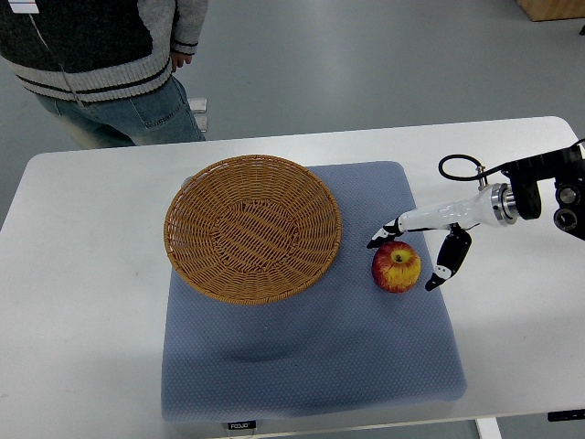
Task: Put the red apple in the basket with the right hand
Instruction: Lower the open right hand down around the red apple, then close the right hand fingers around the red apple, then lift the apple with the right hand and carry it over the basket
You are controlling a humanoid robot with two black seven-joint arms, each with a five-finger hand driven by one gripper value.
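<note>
A red and yellow apple (397, 266) lies on the blue mat (311, 357), just right of the round wicker basket (253, 228). The basket holds nothing. My right hand (413, 254) comes in from the right edge and hovers over the apple's right side. Its fingers (391, 231) reach past the apple's top and its thumb (446, 263) hangs to the apple's right. The fingers are spread and hold nothing; they are close to the apple. My left arm does not show.
The mat lies on a white table (82, 302). A person in a grey sweater and jeans (110, 64) stands beyond the table's far left edge. A black cable loop (460, 167) rises from my right wrist.
</note>
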